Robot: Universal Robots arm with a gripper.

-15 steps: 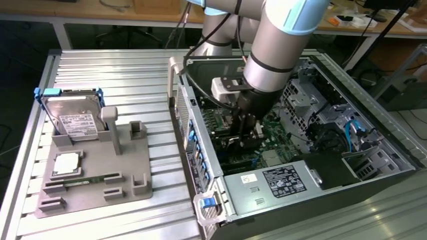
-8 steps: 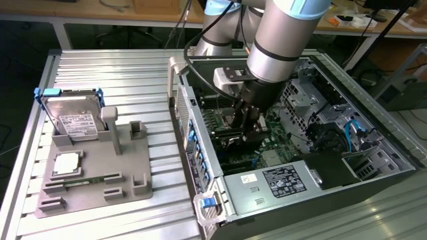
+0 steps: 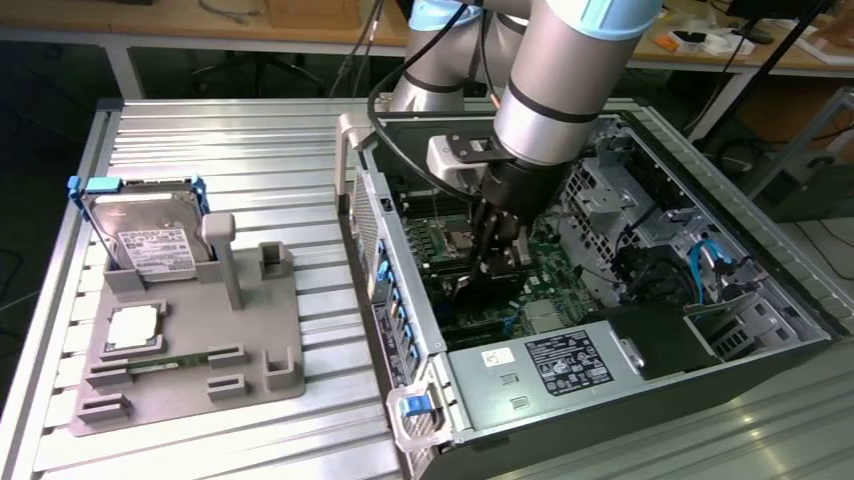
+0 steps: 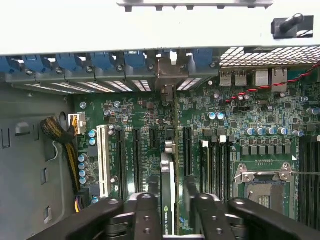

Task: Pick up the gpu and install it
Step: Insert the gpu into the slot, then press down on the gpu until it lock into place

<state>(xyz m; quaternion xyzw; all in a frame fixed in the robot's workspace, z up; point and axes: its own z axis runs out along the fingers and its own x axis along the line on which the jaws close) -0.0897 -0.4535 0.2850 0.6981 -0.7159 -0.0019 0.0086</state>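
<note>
Black claw [image 4: 170,210], dk-green gpu [image 4: 168,185], green mobo [image 4: 225,130], blue-framed silver hard drive [image 3: 147,235].

Ribbed aluminium desk [image 3: 227,150] under even light. Wooden workbenches [image 3: 174,22] line the far side, white-framed, cluttered on top. Dark floor [image 3: 54,90] below, cables trailing.

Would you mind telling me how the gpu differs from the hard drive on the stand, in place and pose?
The gpu stands edge-on inside the computer case, over the motherboard's slots; the hard drive leans upright in the grey stand on the table, outside the case.
The gpu sits between the fingers of the gripper; nothing touches the hard drive.
The gpu looks like a thin dark strip; the hard drive is boxy, silver, blue-framed.
</note>
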